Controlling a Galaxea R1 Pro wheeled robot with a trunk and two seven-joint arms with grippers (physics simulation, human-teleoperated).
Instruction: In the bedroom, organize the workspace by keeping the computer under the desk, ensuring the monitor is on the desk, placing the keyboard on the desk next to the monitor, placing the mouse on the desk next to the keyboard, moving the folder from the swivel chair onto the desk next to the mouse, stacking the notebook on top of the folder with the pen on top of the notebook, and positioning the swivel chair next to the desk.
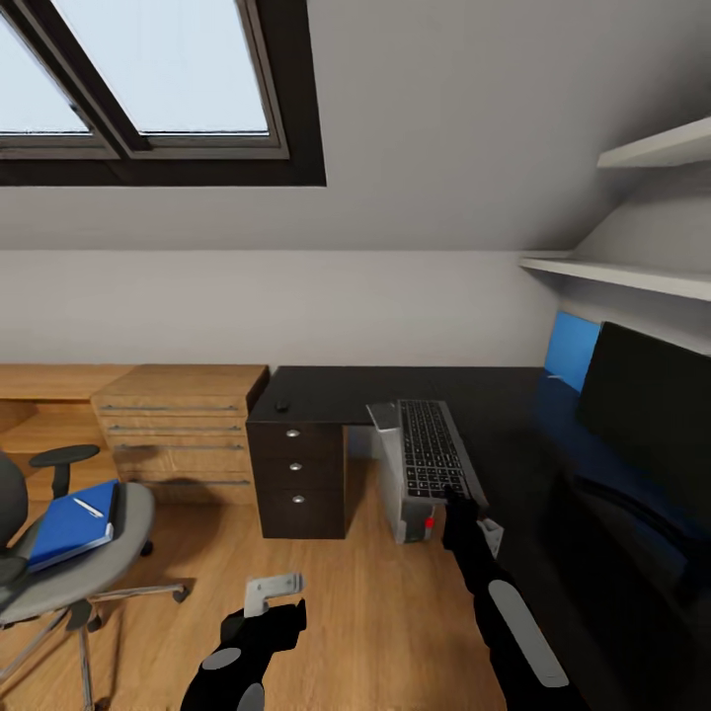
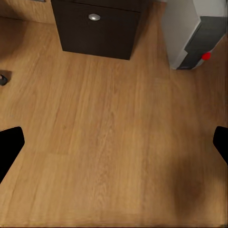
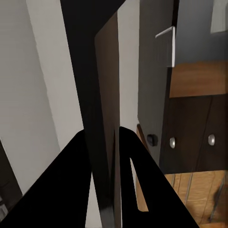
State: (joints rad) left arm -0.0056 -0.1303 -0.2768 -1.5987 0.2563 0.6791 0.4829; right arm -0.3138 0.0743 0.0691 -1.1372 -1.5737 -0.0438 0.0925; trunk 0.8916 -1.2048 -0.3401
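right gripper (image 1: 460, 502): we see it clamped on the keyboard (image 1: 432, 449), held above the computer (image 1: 407, 494)
left gripper (image 1: 265, 604): fingers apart, over the floor (image 1: 375, 612)
folder (image 1: 71, 523): on the swivel chair (image 1: 84, 563), pen (image 1: 88, 508) on top

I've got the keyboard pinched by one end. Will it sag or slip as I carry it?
The thin dark-keyed, silver-edged keyboard probably stays rigid: it juts flat from the right pincer without visible droop. Gripped at its near end, with its length beyond, it may pivot or slip. The smooth edge looks slippery.
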